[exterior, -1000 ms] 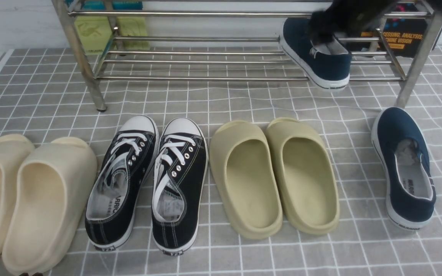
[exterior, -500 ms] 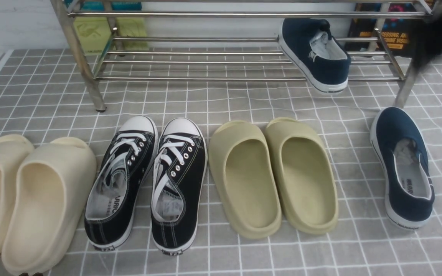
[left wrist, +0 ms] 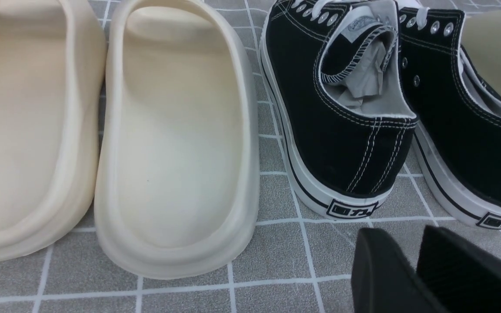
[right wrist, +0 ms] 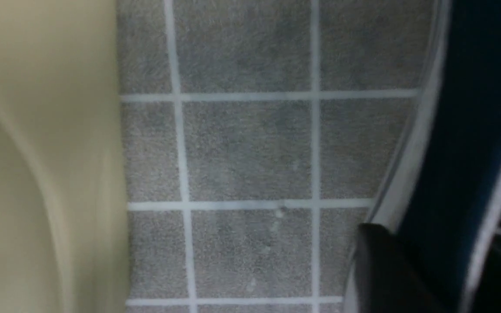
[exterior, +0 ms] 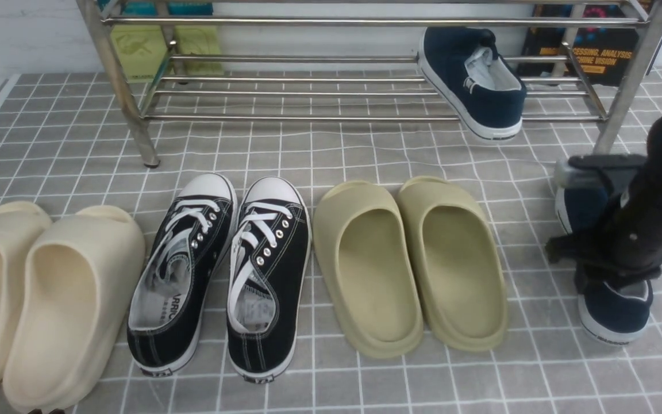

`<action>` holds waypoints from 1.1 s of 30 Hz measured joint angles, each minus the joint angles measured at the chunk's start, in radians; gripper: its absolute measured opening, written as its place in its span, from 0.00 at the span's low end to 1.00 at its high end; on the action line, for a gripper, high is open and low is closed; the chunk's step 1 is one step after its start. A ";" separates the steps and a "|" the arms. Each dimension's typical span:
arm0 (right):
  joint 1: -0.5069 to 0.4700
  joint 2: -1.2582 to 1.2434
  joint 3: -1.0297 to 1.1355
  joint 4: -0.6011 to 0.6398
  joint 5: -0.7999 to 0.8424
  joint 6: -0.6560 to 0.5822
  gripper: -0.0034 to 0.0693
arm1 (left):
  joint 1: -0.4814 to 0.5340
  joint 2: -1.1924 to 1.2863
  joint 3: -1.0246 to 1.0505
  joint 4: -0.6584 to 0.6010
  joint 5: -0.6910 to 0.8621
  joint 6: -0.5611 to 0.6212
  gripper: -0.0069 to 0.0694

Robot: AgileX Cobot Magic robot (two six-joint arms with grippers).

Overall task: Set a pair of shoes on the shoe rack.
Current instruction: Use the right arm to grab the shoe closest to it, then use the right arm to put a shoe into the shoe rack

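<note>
Grey checked cloth (exterior: 365, 149) covers your surface. One navy shoe (exterior: 474, 80) rests on the rack (exterior: 123, 92). Its mate (exterior: 615, 313) lies below on the cloth, seemingly straddled by your right fingers (right wrist: 385, 269), though you cannot tell whether they are clamped. Your left fingers (left wrist: 385, 269) stand apart, empty.

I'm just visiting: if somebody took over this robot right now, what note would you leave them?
Left gripper: slightly open, empty, by the black sneakers.
Right gripper: down on the second navy shoe, grip unclear.
First navy shoe: tilted on the rack's lower rods, right end.
Second navy shoe: on the floor before the rack.
Done: one shoe racked. Left: rack the second beside it.
</note>
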 joint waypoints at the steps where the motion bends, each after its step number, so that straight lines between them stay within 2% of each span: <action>1: 0.001 -0.005 -0.001 0.003 0.008 -0.010 0.20 | 0.000 0.000 0.000 0.000 0.000 0.000 0.29; 2: 0.001 -0.008 -0.002 0.003 0.010 -0.012 0.16 | 0.000 0.000 0.000 0.000 0.000 0.000 0.29; 3: 0.001 -0.023 -0.015 -0.005 0.041 -0.027 0.09 | 0.000 0.000 0.000 0.000 0.000 0.000 0.29; 4: 0.000 -0.035 -0.029 -0.011 0.065 -0.033 0.08 | 0.000 0.000 0.000 0.000 0.000 0.000 0.30; 8: 0.000 -0.096 -0.111 -0.011 0.185 -0.049 0.08 | 0.000 0.000 0.000 0.000 0.000 0.000 0.31; 13: 0.000 -0.097 -0.253 -0.017 0.208 -0.111 0.08 | 0.000 0.000 0.000 0.000 0.000 0.000 0.31; 21: 0.000 0.104 -0.546 -0.077 0.228 -0.124 0.08 | 0.000 0.000 0.000 0.000 0.000 0.000 0.32; 23: 0.000 0.201 -0.704 -0.104 0.244 -0.124 0.08 | 0.000 0.000 0.000 0.000 0.000 0.000 0.32; 25: 0.000 0.227 -0.746 -0.121 0.244 -0.124 0.08 | 0.000 0.000 0.000 0.000 0.000 0.000 0.32; 27: 0.000 0.316 -0.878 -0.162 0.244 -0.126 0.08 | 0.000 0.000 0.000 0.000 0.000 0.000 0.32; 33: 0.000 0.458 -1.028 -0.209 0.240 -0.131 0.08 | 0.000 0.000 0.000 0.000 0.000 0.000 0.32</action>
